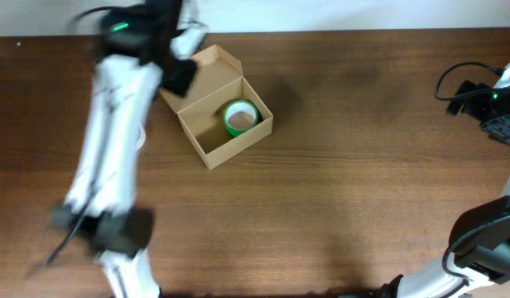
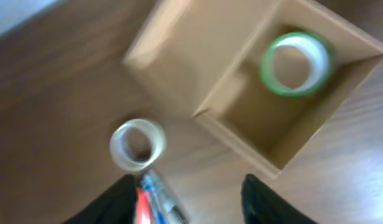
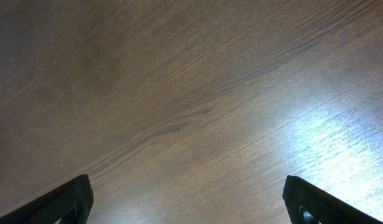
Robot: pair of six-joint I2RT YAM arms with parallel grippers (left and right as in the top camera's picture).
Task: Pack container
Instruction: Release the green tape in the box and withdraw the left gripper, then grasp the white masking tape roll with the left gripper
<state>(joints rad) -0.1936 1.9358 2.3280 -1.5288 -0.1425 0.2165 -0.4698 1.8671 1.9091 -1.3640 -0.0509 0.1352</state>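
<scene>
Right of the container (image 1: 207,139), the worktop (image 1: 363,165) is wide and bare. The container sits open near the back edge, a green tape roll (image 1: 241,117) inside. By its lid side lies a clear tape roll (image 2: 138,144). Close by, the left tool (image 2: 188,208) is part open, empty. Far right of the container, the right tool (image 3: 191,205) gapes wide, empty.
</scene>
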